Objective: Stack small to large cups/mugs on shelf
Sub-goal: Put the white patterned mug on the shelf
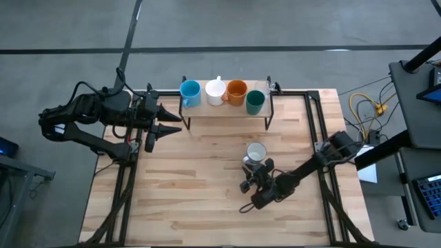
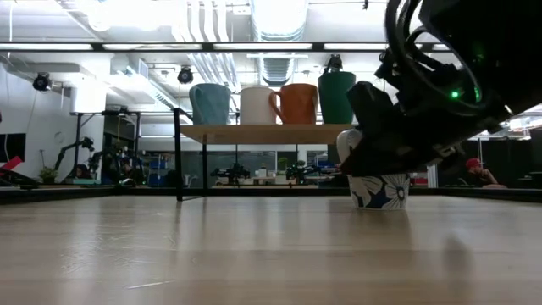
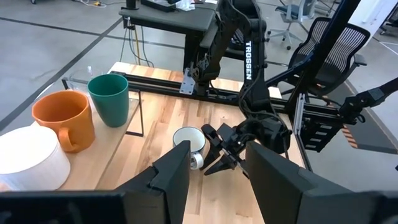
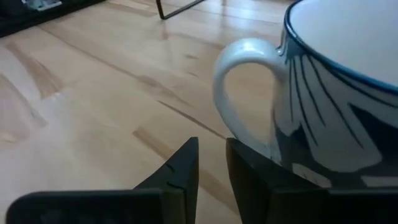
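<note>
A white mug with a blue pattern [image 1: 256, 151] stands upright on the tabletop, in front of the shelf [image 1: 227, 111]. On the shelf stand a light blue cup [image 1: 190, 91], a white mug [image 1: 216, 91], an orange mug [image 1: 236, 91] and a teal-green cup [image 1: 255, 101] in a row. My right gripper [image 4: 212, 155] is low at the patterned mug's near side, by its handle [image 4: 249, 81]. A narrow gap shows between its fingers, with nothing in it. My left gripper [image 1: 171, 122] hangs open above the table's left, beside the shelf's left end. My right gripper comes in low and slanting down from the table's near right. One finger [image 4: 255, 171] overlaps the lower root of the mug's handle [image 4: 252, 144] in the wrist view. I cannot tell whether it touches. The mug stands on its base on the table.
The shelf's thin black legs [image 1: 185, 118] stand on the tabletop's far part. Black rails [image 1: 313, 131] run along the table's left and right sides. Bare wood lies to the left and near side of the patterned mug.
</note>
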